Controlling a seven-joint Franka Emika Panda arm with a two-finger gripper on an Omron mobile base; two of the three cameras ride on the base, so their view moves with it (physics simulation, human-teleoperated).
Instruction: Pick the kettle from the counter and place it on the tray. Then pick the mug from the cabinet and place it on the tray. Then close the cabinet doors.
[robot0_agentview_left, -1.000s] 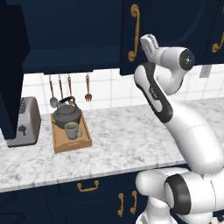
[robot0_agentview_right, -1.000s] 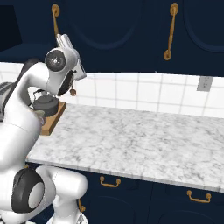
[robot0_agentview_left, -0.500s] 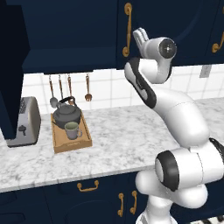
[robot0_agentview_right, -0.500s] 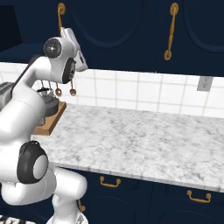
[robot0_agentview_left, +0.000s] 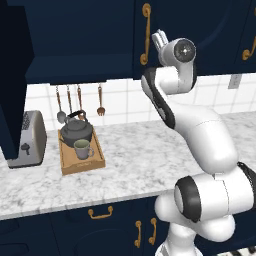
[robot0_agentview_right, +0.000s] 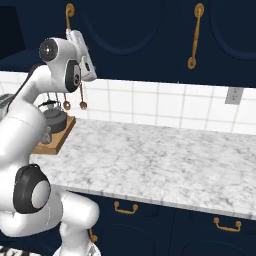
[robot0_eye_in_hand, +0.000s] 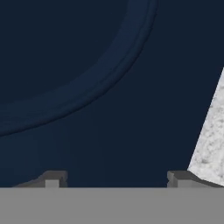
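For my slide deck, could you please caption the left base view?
Kettle and mug sit on the tray; the end effector is raised at a navy cabinet door.

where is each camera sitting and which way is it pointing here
Left base view: behind the arm to its left, facing forward and down over the counter, the tray with kettle and mug, and the toaster; the arm rises at lower right.
Right base view: behind to the right, over the counter toward the tiled wall; the arm rises at lower left.
Hand view: on the hand, close against a cabinet door; the fingers stand apart.
Shared: both base views show counter, tray, kettle, raised gripper.
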